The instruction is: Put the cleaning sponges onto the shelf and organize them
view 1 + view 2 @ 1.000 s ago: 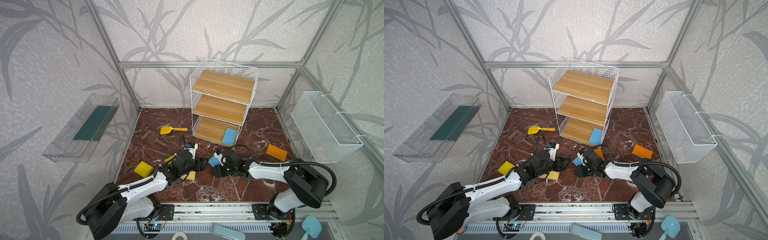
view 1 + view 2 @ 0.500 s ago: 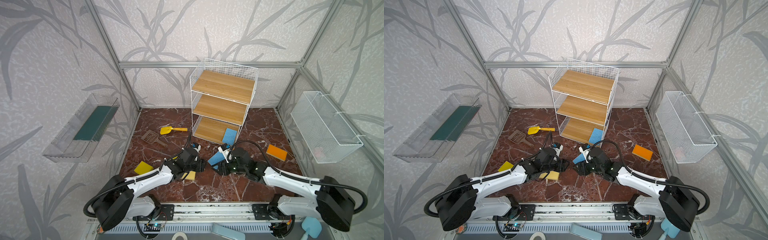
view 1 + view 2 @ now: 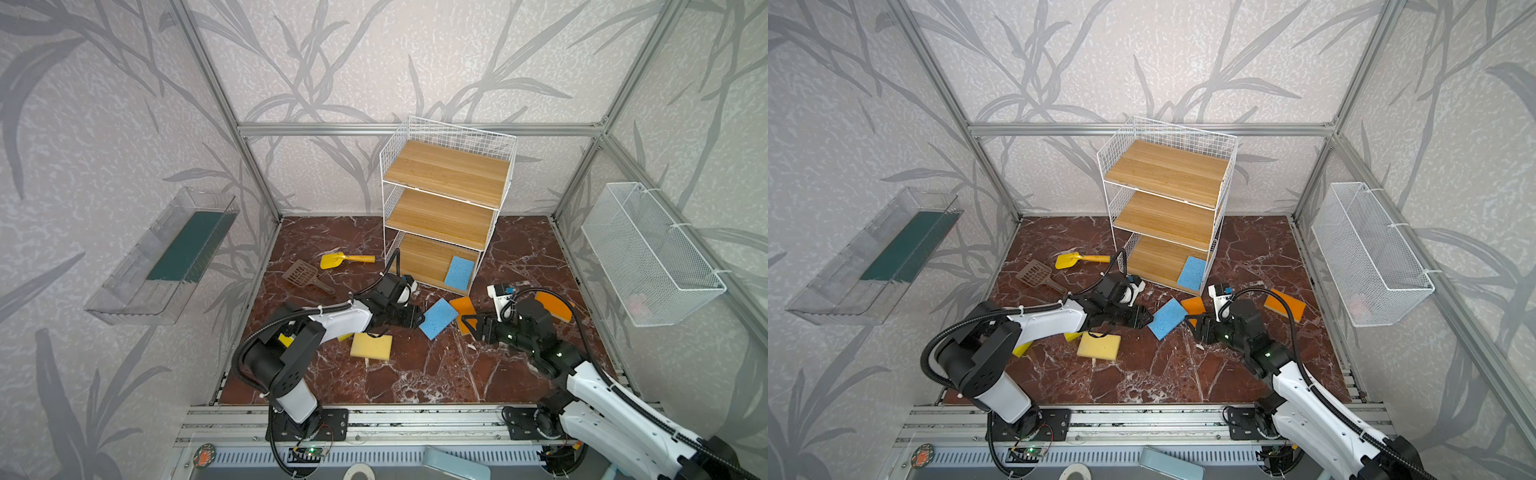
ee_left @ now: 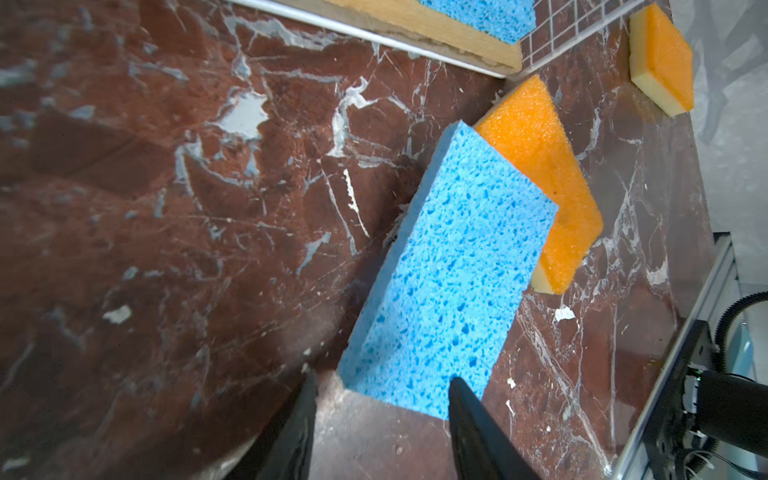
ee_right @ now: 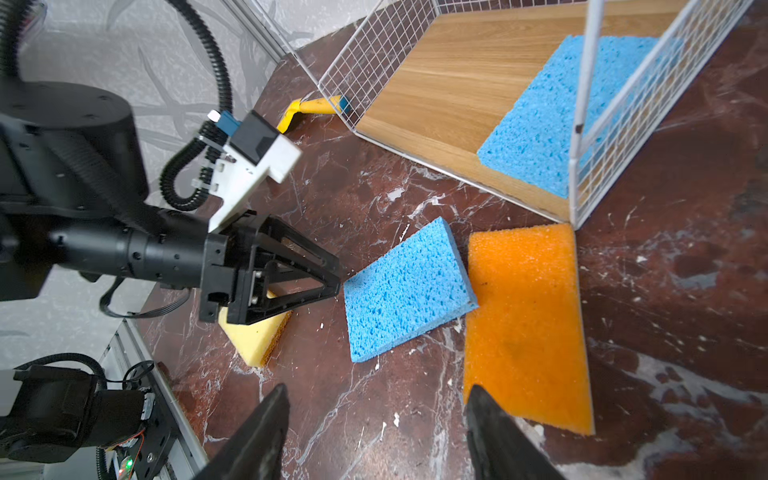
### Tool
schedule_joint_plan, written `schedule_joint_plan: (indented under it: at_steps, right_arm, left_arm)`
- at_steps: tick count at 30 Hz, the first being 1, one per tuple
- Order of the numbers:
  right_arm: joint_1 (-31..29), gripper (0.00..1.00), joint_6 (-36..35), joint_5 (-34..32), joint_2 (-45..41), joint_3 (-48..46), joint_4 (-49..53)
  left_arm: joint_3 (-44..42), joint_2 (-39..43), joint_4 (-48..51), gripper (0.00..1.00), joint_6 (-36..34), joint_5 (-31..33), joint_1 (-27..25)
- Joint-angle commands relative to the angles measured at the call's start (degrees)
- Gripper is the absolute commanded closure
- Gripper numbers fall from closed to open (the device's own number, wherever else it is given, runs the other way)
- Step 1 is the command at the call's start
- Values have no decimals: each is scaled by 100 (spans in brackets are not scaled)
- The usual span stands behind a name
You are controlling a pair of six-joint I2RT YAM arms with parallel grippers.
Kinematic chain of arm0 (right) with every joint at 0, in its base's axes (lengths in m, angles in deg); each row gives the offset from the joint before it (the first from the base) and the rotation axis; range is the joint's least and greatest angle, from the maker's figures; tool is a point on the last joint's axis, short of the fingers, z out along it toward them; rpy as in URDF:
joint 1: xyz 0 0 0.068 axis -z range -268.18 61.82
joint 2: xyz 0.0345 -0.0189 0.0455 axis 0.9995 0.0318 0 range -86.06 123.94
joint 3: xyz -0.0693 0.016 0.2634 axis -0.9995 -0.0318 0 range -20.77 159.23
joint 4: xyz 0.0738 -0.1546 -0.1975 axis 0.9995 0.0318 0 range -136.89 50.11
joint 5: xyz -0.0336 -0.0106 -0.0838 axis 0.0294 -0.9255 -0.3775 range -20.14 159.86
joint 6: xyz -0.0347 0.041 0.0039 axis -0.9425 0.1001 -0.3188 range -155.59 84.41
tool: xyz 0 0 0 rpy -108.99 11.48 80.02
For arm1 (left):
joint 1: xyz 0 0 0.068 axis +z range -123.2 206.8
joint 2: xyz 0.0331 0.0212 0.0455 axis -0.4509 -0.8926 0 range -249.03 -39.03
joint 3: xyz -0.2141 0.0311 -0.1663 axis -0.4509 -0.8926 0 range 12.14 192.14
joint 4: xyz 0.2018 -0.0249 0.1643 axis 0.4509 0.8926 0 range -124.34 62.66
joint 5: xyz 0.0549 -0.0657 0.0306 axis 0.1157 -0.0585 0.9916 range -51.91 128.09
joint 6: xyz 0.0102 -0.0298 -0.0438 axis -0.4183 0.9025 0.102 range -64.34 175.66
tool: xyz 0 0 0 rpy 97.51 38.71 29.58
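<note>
Jaws part open, both empty: left gripper [image 4: 382, 377] straddles one end of blue sponge [image 4: 449, 270] overlapping orange sponge [image 4: 540, 166]; right gripper [image 5: 378, 387] hovers beside them. Second blue sponge [image 3: 459, 272] sits on shelf [image 3: 440, 216] bottom board.

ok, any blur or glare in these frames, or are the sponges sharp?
Left wrist view: blue sponge on the floor crisp, pores readable; left claw and floor near it soft. Right wrist view: same sponge sharp, right claw blurred. Both top views: even light, no glare, all in focus.
</note>
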Motion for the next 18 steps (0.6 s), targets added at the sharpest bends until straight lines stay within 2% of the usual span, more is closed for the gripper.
schedule_joint_plan:
  at_steps: [1, 5, 11, 14, 18]
  right_arm:
    - [88, 33, -178, 305, -94, 72, 157]
    - [105, 33, -167, 395, -100, 94, 112]
    - [117, 33, -86, 417, -68, 37, -103]
    - [118, 33, -51, 387, -38, 0, -234]
    - [114, 33, -22, 308, -58, -42, -320]
  left_arm:
    - [212, -332, -161, 48, -135, -656, 107]
    - [495, -672, 122, 52, -232, -616, 98]
    - [441, -649, 341, 57, -310, -469, 75]
    - [540, -607, 690, 63, -460, -246, -37]
    - [709, -548, 1106, 77, -626, 100, -202]
